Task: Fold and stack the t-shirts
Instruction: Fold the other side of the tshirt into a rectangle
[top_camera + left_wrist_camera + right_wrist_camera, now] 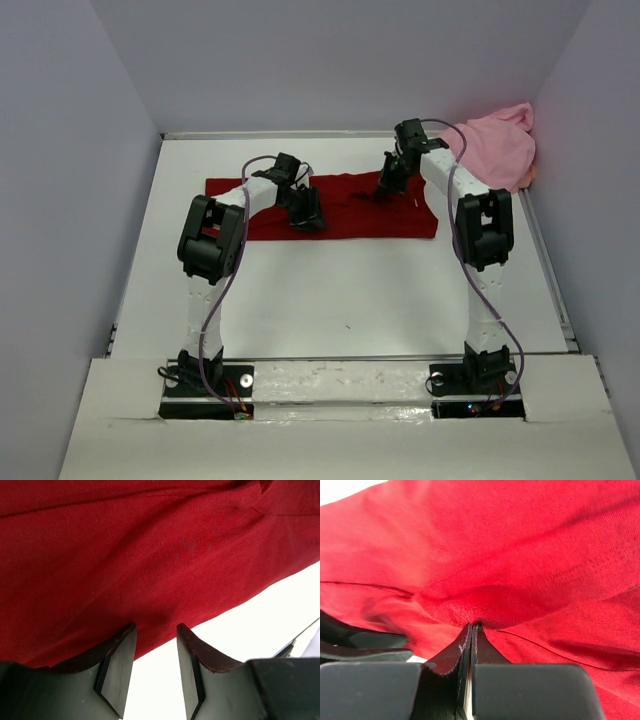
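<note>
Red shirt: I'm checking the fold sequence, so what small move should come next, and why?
Probably shut the left gripper on the edge of the red shirt. The right gripper is shut on a pinched ridge of cloth, while the left one stands open with the shirt's edge between its fingers, so both would hold before any lift.

Top view: light even and diffuse, probably from overhead; shadows faint, soft-edged. Desk (350, 290) very bright, near clipping. Wrist views: desk patches blown to pure white; dark red shirt (520, 555) saturated, weave sharp mid-frame; right end effector (471, 626) close to lens, slightly soft.
</note>
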Motion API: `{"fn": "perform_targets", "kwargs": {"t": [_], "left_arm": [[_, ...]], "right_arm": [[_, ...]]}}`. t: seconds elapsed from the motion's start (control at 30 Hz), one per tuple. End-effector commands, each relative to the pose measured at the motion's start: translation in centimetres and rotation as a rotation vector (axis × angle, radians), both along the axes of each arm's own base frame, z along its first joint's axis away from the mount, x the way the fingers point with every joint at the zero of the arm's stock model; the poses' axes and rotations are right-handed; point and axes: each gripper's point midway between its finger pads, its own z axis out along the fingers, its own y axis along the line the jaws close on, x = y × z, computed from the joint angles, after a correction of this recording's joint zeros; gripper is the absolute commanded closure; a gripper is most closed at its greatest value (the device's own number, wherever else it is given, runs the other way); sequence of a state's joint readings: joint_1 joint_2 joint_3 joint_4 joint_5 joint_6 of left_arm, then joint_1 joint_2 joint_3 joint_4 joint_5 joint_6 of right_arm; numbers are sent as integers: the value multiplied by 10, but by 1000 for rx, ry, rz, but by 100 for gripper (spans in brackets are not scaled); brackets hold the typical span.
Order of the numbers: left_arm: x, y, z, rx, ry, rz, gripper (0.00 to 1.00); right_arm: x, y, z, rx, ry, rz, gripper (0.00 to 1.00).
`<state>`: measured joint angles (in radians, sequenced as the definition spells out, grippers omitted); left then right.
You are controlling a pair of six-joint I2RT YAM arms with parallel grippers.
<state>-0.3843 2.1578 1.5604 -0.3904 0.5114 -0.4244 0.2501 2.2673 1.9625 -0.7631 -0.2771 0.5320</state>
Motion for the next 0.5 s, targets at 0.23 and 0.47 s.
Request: {"fn": "perform_targets", "kwargs": {"t": [0.23, 0.47], "left_arm": [[-26, 19, -32, 121, 90, -7, 48], [-31, 23, -31, 128, 92, -13, 48]], "right_arm": [[24, 19, -2, 66, -11, 7, 100], [50, 28, 1, 96, -53, 10, 100]]}}
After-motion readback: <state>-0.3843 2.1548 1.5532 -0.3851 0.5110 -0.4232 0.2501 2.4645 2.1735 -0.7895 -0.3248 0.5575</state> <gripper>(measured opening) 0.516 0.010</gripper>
